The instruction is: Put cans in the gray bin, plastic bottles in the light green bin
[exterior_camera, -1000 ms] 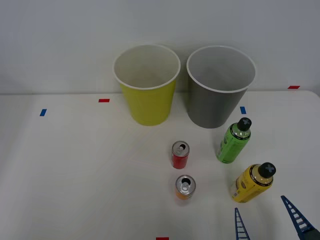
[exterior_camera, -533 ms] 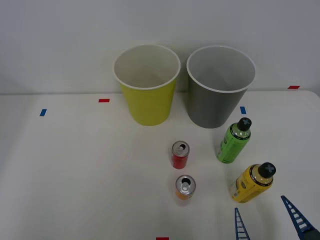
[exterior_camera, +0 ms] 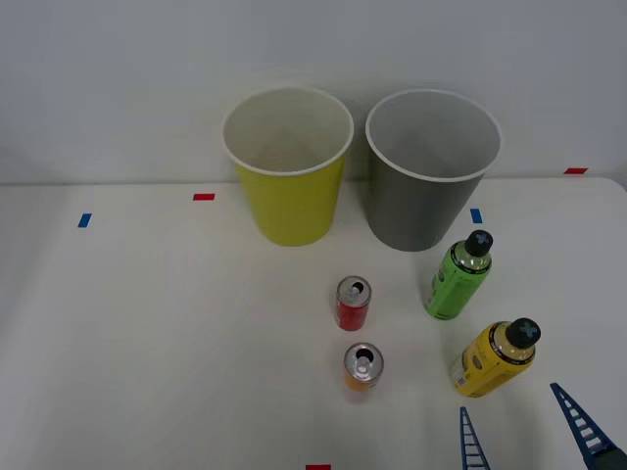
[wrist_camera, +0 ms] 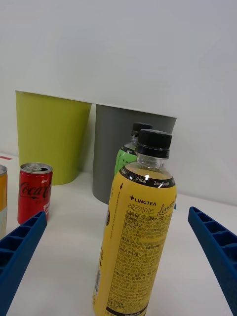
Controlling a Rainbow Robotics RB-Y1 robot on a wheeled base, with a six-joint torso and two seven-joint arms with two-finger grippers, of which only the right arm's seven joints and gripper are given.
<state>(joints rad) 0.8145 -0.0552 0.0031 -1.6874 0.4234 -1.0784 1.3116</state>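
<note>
a: anything changed over the last second?

b: nothing detected. the right gripper is parked at the same spot at the near right of the bench, jaws spread wide, nothing held. no item has been shifted.

a: so no progress logged?

b: none yet. both bins are seen empty from above. the yellow bottle is standing just ahead of the jaws; in the wrist view it is lined up between the two blue fingers, not yet enclosed. it is judged to be the first pick.

a: rest of the layout?

b: green bottle upright just behind the yellow one, near the gray bin. red can and orange can upright mid-bench, one behind the other, well apart from the gripper. light green bin is set beside the gray bin, to its left.

a: implication?

b: approach is read as paused or barely started. a forward push is still needed before closing. the bottle's bin is the farther one, so the gray bin must be passed.
</note>
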